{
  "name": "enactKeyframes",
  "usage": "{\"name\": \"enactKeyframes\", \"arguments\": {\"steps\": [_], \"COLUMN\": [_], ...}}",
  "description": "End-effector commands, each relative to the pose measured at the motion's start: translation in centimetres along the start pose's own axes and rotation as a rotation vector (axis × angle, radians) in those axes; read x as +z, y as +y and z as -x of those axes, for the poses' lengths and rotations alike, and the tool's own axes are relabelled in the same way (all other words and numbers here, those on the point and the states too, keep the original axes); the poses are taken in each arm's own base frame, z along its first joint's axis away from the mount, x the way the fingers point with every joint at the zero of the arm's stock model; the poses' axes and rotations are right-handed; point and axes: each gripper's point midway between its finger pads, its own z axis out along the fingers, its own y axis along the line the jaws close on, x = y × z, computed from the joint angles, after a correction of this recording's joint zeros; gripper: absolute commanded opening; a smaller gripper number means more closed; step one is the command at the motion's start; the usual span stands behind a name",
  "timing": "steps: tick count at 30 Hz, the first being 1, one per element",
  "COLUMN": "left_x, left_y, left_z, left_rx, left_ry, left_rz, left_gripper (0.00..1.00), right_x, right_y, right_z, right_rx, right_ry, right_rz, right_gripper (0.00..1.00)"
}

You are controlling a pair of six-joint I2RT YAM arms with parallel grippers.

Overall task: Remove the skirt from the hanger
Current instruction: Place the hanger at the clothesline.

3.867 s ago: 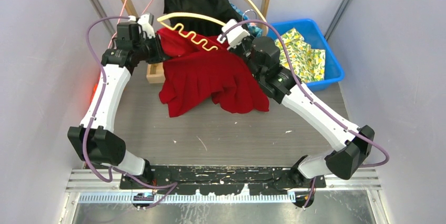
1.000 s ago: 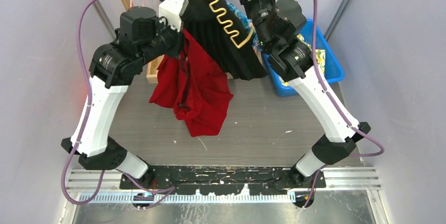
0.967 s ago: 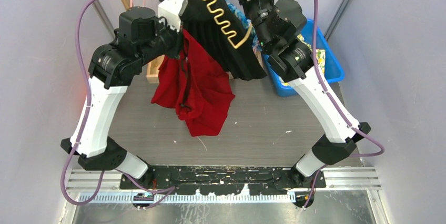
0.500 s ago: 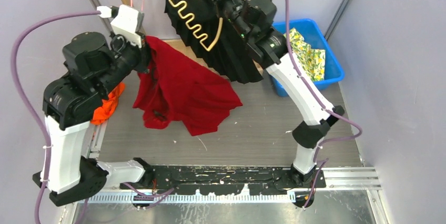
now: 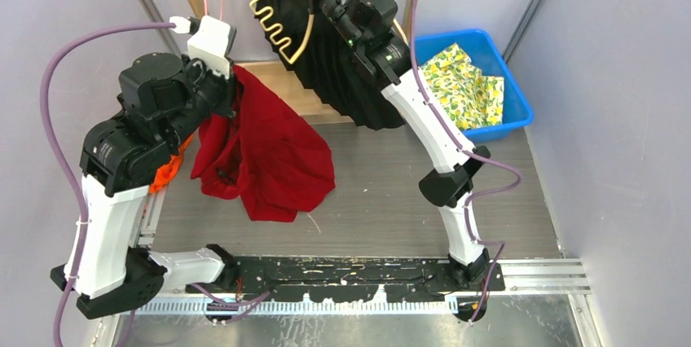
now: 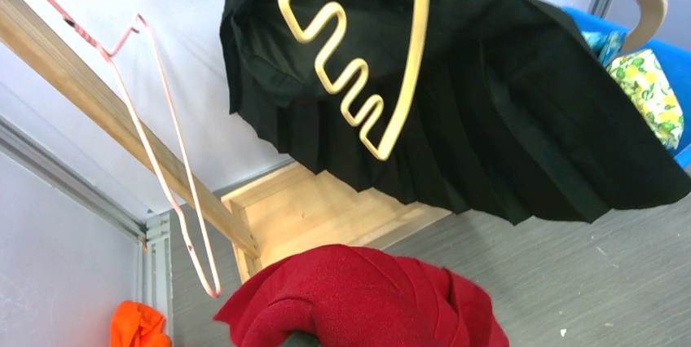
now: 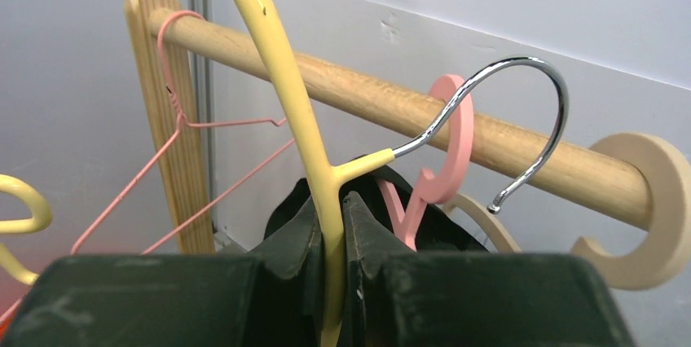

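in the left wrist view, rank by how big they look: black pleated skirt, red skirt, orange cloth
1. black pleated skirt
2. red skirt, cropped at the frame edge
3. orange cloth, also cropped

My left arm [image 5: 106, 225] stands tall. From its base it runs out toward 9 o'clock, folds back, climbs steeply, then bends at the elbow and reaches toward 1 o'clock, with the wrist high above the surface. I can't see the left fingers: they are buried in the red skirt [image 5: 269, 151], which hangs from that wrist end.

My right arm [image 5: 424, 119] is stretched almost to full length. It rises from its base through a bent elbow and runs on toward 11 o'clock, the wrist up at the far edge. The right fingers [image 7: 293, 253] point upward and are clamped on the stem of the yellow hanger [image 7: 277, 62], one on each side.
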Motion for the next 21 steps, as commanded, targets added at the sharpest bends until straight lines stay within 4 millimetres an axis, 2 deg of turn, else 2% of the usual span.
{"name": "enactKeyframes", "arguments": {"steps": [1, 6, 10, 16, 21], "left_x": [-1.0, -1.1, -0.6, 0.1, 0.8], "left_y": [1.1, 1.2, 1.2, 1.2, 0.9], "left_z": [3.4, 2.7, 2.0, 1.9, 2.0], "left_rx": [-0.037, -0.038, -0.029, -0.014, -0.01], "left_ry": [-0.152, -0.145, -0.122, -0.113, -0.11], "left_rz": [0.038, 0.047, 0.06, 0.064, 0.057], "left_gripper": [0.0, 0.0, 0.0, 0.0, 0.0], "right_x": [-0.1, 0.6, 1.1, 1.6, 1.1], "right_y": [-0.8, -1.7, -1.4, -2.0, -2.7], "right_z": [6.8, 6.7, 6.3, 5.2, 5.8], "right_rx": [0.06, 0.118, 0.132, 0.138, 0.134], "right_ry": [-0.225, -0.268, -0.287, -0.279, -0.277], "right_rz": [-0.003, -0.001, 0.024, 0.015, 0.03], "right_gripper": [0.01, 0.01, 0.01, 0.01, 0.01]}}
